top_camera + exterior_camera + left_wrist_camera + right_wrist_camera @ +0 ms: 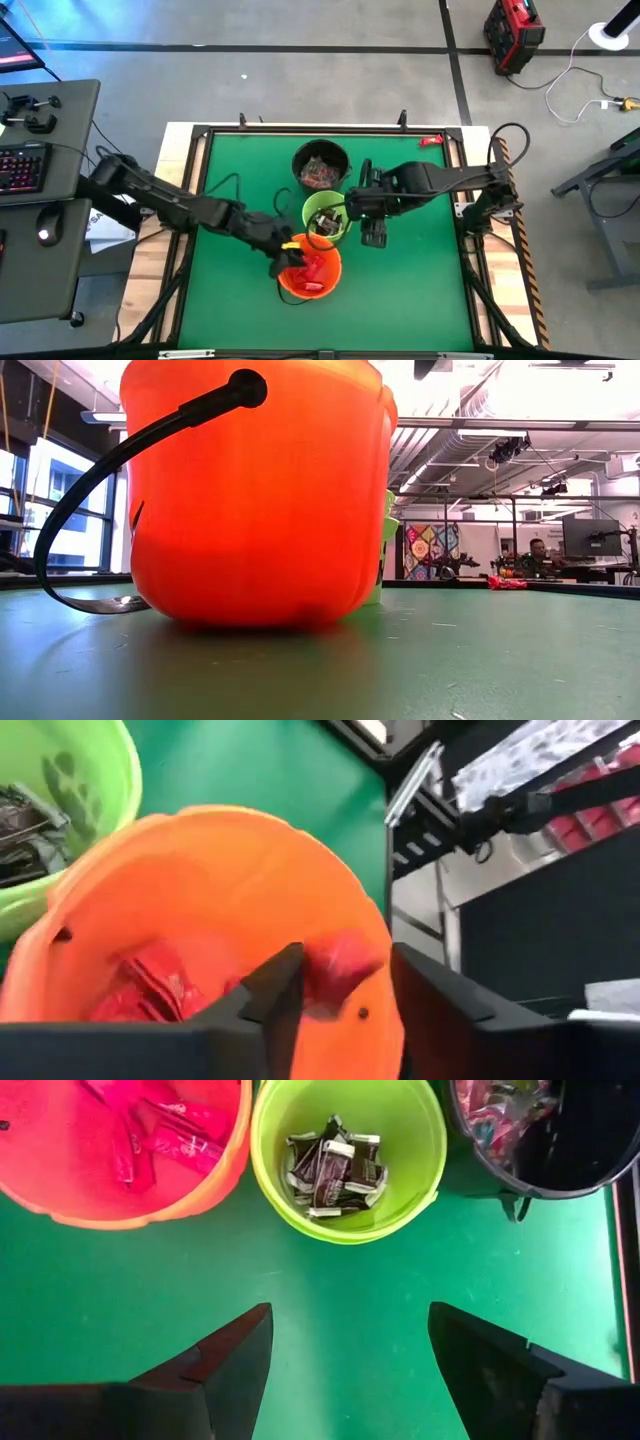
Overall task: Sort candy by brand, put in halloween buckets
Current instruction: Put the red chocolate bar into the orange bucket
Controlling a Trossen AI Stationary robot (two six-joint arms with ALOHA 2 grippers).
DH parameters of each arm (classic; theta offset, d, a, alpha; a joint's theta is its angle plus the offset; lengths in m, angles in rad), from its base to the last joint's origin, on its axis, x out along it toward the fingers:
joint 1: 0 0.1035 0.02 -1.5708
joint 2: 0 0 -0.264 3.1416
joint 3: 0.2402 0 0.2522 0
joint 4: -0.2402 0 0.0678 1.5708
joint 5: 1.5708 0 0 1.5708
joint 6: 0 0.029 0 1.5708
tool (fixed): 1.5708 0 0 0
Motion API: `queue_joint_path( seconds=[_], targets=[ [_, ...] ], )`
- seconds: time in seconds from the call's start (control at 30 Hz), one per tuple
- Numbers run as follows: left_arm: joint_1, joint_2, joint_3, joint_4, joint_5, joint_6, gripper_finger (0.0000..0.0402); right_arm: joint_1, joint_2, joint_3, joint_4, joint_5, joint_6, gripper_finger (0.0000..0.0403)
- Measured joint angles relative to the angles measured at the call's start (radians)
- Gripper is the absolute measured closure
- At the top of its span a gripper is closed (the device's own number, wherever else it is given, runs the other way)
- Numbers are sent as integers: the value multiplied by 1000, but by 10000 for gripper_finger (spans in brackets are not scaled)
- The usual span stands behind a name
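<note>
My left end effector (288, 258) hangs over the orange bucket (312, 284), at the rim on the left-edge side of the surface (400, 290). In the left wrist view its fingers (270, 1000) stand apart, with a blurred red candy (335, 965) showing in the gap between them, inside the bucket; I cannot tell whether either finger touches it. More red candy (150, 985) lies in the bottom of that bucket.

The three buckets sit in a slanting row near the middle of the green surface. The black bucket (320, 163) is nearest the far edge and holds a mix of candy in reddish and silvery wrappers (495, 1105). The green bucket (327, 215) stands between the other two, just beside the orange one, and holds dark brown candy (335, 1170).

My right end effector (373, 232) waits just beside the green bucket, on its right-edge side, above bare surface. Its fingers (225, 1355) are spread wide with nothing between them, and its wrist view looks down on all three buckets.

In the low view the orange bucket fills most of the picture, its thin black handle (110, 470) folded down to the surface, with a sliver of the green bucket showing behind it. One red candy (431, 141) lies alone near the far right corner of the surface, well apart from the buckets.
</note>
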Motion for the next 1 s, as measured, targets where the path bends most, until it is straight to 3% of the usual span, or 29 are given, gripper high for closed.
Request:
queue_joint_path(
  seconds=[0.2, 0.33, 0.43, 0.53, 0.67, 0.83, 1.0],
  targets=[
    [0, 73, 126, -66, 46, 56, 188, 19, -1, 0, -2, -2, 31, 142],
    [35, 39, 235, -394, 40, 129, 169, 19, -1, 0, 5, 10, 87, 142],
    [56, -26, 261, -596, -63, 202, 169, -2, -1, 0, 28, 85, 123, 142],
    [96, -106, 239, -680, -158, 258, 172, -62, -1, 0, 31, 122, 203, 142],
    [239, -203, 152, -730, -175, 341, 174, -168, -1, 0, 4, 158, 286, 142],
    [484, -299, 1, -689, -15, 430, 174, -340, -6, -43, -1, 201, 413, 142],
    [640, -351, -120, -622, 125, 438, 174, -522, -9, -215, -2, 237, 569, 142]
  ],
)
